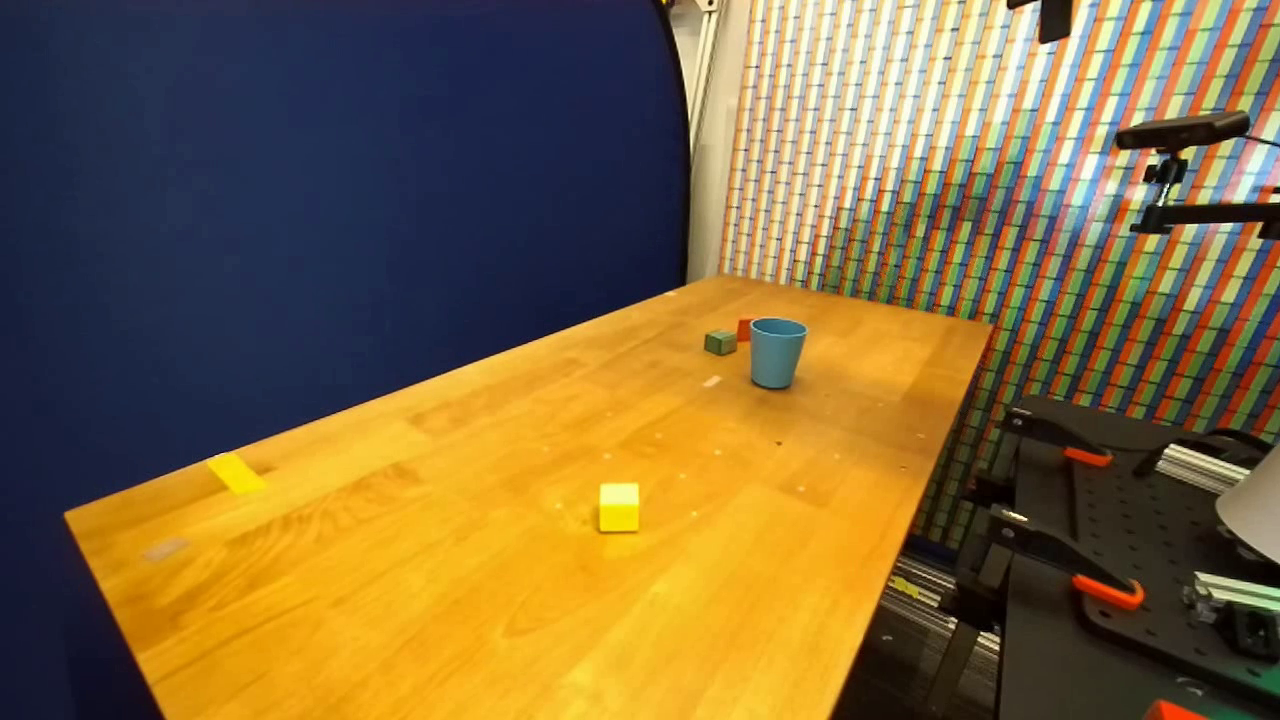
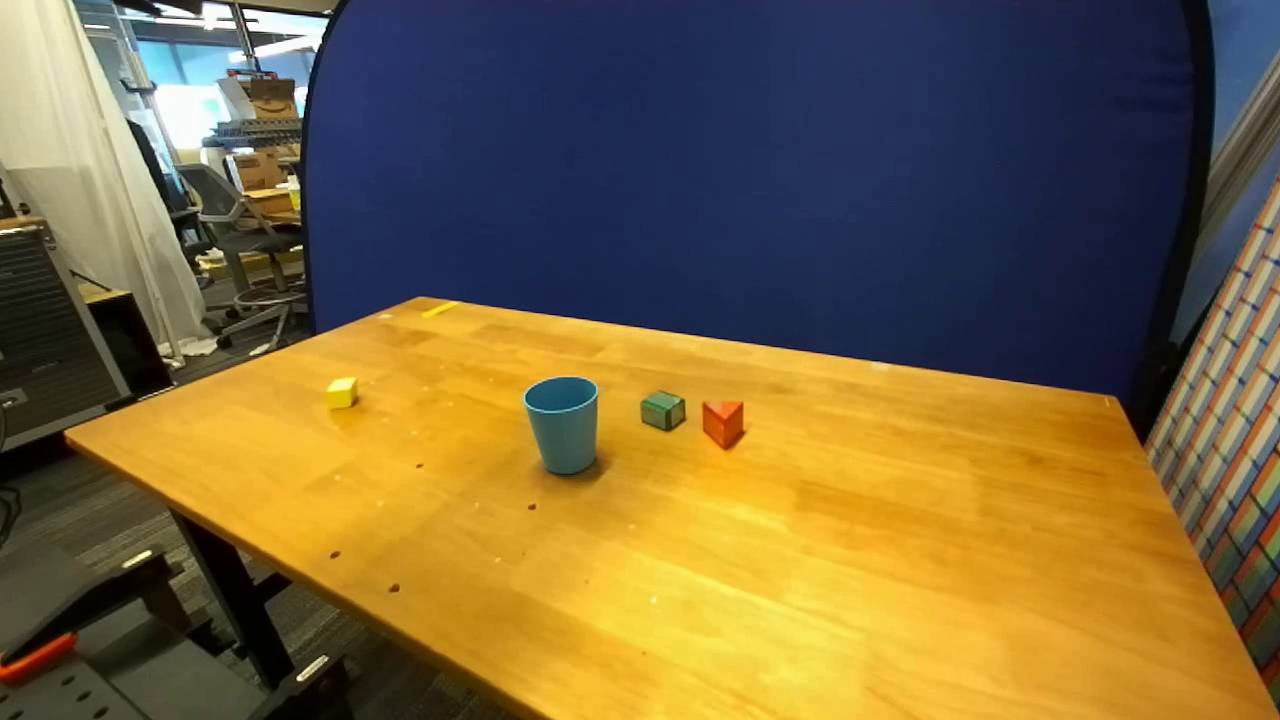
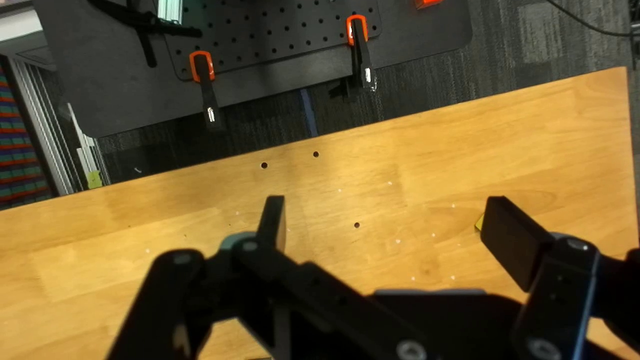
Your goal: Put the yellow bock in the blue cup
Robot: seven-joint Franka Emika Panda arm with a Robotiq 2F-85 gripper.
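Jaws wide apart & empty above tbl [image 3: 375, 200], yellow blk [image 3: 479, 223] prob. mostly hidden behind one pad [image 3: 515, 242]

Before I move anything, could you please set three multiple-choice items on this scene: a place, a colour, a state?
1. Where is the yellow block relative to the cup? A: inside; B: apart from it; C: underneath.
2. What colour is the block with the triangular top? A: green; B: white; C: red.
3. How is the pincer? A: open; B: shut; C: hidden.

1B: table shows between them in both exterior views. 2C: its visible faces are red. 3A: its jaws stand far apart in the wrist view.
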